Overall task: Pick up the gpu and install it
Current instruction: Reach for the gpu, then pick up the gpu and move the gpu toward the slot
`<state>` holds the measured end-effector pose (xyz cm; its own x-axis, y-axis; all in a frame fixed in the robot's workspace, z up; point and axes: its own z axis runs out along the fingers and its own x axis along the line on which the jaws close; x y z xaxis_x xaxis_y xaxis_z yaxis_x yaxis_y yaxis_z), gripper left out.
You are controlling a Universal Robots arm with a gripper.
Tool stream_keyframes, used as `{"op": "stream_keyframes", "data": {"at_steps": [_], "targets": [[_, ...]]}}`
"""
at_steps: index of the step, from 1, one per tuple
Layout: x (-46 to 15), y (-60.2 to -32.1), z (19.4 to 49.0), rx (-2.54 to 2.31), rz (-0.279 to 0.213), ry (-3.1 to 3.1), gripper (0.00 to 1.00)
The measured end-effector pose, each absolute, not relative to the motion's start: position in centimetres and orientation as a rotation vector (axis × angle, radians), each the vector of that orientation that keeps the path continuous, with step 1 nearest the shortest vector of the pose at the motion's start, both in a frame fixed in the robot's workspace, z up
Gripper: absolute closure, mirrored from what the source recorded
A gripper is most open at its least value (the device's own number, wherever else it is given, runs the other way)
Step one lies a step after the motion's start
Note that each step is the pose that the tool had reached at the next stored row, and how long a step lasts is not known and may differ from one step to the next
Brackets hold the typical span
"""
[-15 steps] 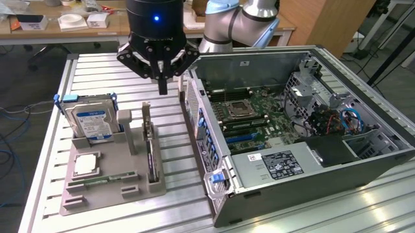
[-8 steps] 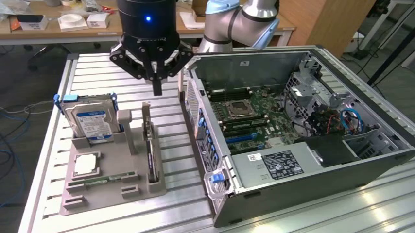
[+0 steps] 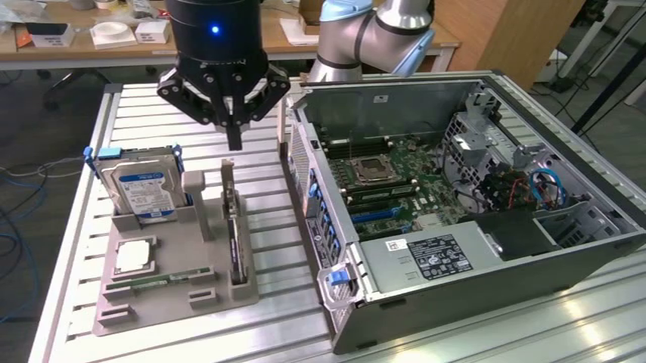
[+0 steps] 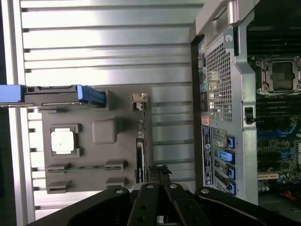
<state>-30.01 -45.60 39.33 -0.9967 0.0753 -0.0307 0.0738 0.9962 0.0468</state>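
The gpu (image 3: 234, 227) stands on edge in a slot of the gray holder tray (image 3: 151, 311), just beside the open computer case (image 3: 474, 291). My gripper (image 3: 234, 144) hangs above the card, fingers pressed together, empty and clear of it.

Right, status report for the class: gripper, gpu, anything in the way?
Gripper shut, empty, hovering over gray holder. Gpu on edge in it, untouched. Nothing between them.
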Motion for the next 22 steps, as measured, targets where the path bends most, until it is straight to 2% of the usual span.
{"op": "stream_keyframes", "data": {"at_steps": [22], "targets": [[-32.2,-45.8,39.3,0.116,0.071,3.106,0.89]]}}
